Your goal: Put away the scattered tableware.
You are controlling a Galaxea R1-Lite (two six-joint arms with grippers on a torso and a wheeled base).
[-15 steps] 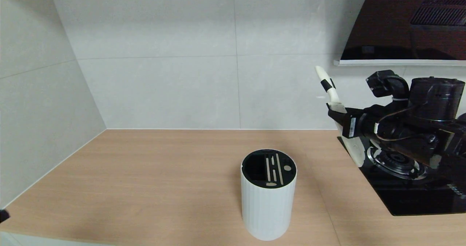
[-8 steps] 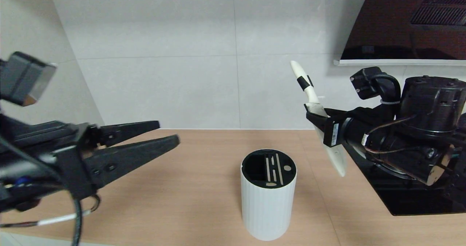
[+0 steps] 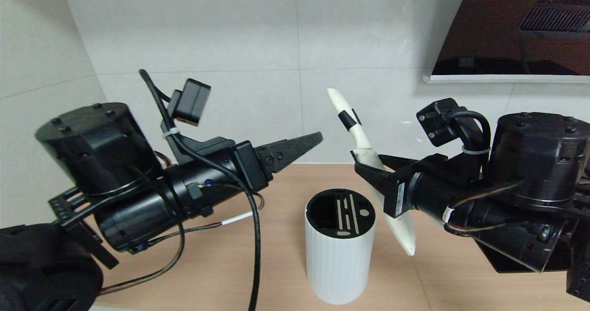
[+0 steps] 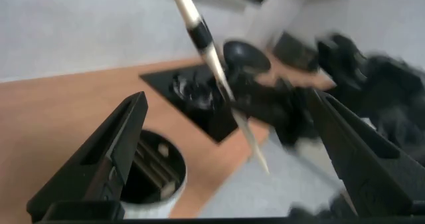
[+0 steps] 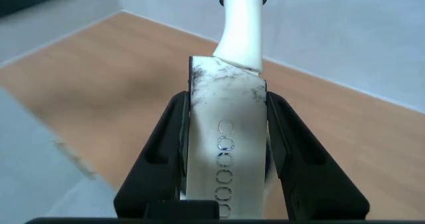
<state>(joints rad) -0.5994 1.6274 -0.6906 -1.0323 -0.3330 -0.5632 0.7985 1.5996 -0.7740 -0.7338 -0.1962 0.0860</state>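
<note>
Near the counter's point(image 3: 438, 283) front edge, beside the slotted holder point(image 3: 339, 255), the right gripper point(image 3: 366, 170) pinches a white knife point(image 3: 403, 232), tip down. The left gripper's point(image 4: 226, 111) fingers are spread.

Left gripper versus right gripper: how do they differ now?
The left gripper is open and empty; the right gripper is shut on the white knife with a black-banded handle. The left gripper hangs left of the white ribbed cylindrical holder, the right gripper on its right. Both are black and point toward each other above the wooden counter.
</note>
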